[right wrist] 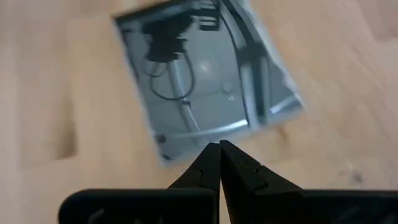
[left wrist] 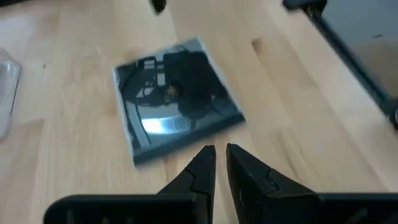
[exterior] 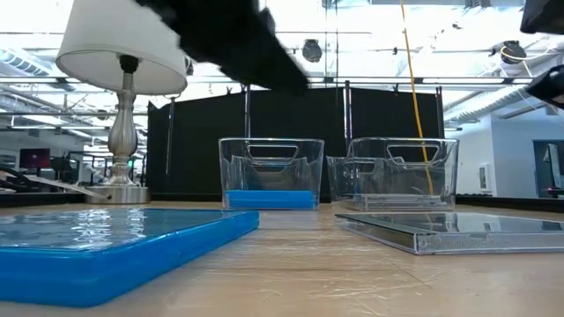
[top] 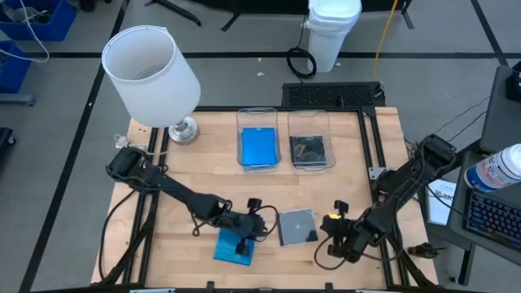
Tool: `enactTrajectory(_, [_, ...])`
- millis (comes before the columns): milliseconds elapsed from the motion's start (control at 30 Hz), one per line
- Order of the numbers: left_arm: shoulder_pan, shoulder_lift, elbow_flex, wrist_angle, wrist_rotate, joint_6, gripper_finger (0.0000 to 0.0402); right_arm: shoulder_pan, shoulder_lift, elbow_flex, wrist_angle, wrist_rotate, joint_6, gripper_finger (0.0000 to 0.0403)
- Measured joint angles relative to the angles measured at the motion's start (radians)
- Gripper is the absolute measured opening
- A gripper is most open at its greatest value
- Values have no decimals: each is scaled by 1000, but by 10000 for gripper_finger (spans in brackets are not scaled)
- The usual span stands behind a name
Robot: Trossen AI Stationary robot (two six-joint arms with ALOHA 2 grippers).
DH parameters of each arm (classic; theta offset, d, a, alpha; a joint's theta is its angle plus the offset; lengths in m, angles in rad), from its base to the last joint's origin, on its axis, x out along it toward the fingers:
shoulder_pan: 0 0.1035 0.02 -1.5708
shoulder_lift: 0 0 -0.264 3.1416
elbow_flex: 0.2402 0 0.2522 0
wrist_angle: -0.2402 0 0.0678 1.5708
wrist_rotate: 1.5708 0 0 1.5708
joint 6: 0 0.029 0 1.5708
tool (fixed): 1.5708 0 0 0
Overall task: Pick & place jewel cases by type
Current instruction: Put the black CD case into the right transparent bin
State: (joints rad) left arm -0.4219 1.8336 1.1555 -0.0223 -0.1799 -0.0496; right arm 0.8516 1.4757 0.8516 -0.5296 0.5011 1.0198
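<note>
Low view: blue jewel case [exterior: 106,251] cut off at picture's left edge; grey case [exterior: 458,231] at right edge.

A wooden table [top: 203,175] stands on a grey floor [top: 65,89] with dark lines. A white-shaded lamp [top: 151,67] stands at its far left corner; a white bucket [top: 332,32] stands beyond it.

Pale wooden table top [top: 195,163], smooth with visible grain, carries a glossy bright blue plastic jewel case [exterior: 106,251] and a mirror-shiny grey clear-lidded plastic jewel case [left wrist: 177,99]. Two clear glossy plastic bins [exterior: 269,172]; polished silvery metal lamp base [top: 182,130].
</note>
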Motion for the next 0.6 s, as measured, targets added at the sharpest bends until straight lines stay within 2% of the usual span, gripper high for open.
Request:
enactTrajectory(133, [19, 85, 58, 22, 12, 29, 46, 1, -1, 0, -77, 44, 54, 1])
enactTrajectory(400, [7, 304, 253, -11, 23, 127, 46, -19, -1, -1, -64, 56, 37, 1])
enactTrajectory(600, [-9, 303, 301, -21, 4, 162, 47, -30, -1, -1, -49, 172, 24, 3])
